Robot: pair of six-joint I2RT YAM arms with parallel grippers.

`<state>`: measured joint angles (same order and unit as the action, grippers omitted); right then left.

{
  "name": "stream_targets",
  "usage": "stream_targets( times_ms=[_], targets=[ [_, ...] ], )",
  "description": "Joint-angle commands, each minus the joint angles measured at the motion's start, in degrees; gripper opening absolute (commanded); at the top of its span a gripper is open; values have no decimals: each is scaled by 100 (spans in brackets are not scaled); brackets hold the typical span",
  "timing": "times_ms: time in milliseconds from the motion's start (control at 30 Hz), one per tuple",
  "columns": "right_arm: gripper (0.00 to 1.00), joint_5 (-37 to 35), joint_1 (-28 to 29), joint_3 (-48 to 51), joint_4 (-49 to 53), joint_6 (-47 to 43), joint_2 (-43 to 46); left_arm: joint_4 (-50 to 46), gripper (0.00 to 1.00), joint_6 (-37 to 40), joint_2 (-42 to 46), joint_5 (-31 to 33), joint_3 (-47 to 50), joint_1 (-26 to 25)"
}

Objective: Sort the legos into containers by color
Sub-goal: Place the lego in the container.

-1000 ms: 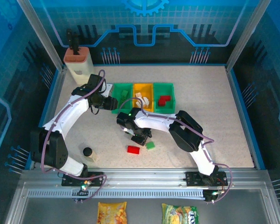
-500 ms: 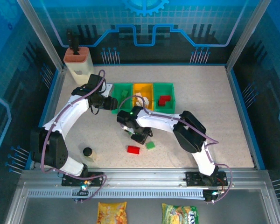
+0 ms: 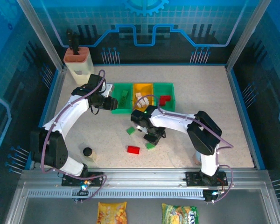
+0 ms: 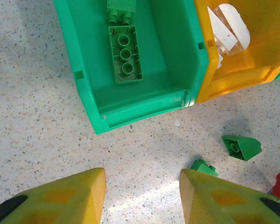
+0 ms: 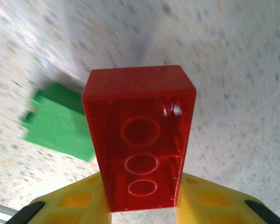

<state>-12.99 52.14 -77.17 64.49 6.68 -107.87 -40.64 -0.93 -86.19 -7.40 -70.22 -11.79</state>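
Red brick (image 5: 140, 140): clamped in right gripper (image 5: 140, 207), long axis along the grip; red-stocked bin (image 3: 164, 85) lies above, slightly right, in top view. Left gripper (image 4: 142, 186): half open, empty.

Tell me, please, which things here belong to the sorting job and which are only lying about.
Job: three joined bins; red brick in the right pincer; loose red brick and three green bricks on the table; sorted bricks inside the bins.
Lying about: beige holder; dark-topped jar; two snack packets.
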Motion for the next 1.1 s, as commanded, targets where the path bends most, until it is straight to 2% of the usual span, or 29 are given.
stream_targets(
  times_ms=[0,167,400,733,1067],
  targets=[
    [35,48,-260,436,-37,204,445,-95,47,84,-14,-110,1,28],
    [35,26,-734,901,-120,329,821,-93,47,85,-12,-112,-10,30],
    [36,77,-1172,852,-259,378,941,-98,47,84,-18,-113,-2,28],
    [36,87,-2039,-3,-91,966,607,-106,47,93,-21,-91,-5,29],
    [36,442,-2566,-1070,29,1441,137,-111,47,93,-48,-96,-14,28]
  ],
)
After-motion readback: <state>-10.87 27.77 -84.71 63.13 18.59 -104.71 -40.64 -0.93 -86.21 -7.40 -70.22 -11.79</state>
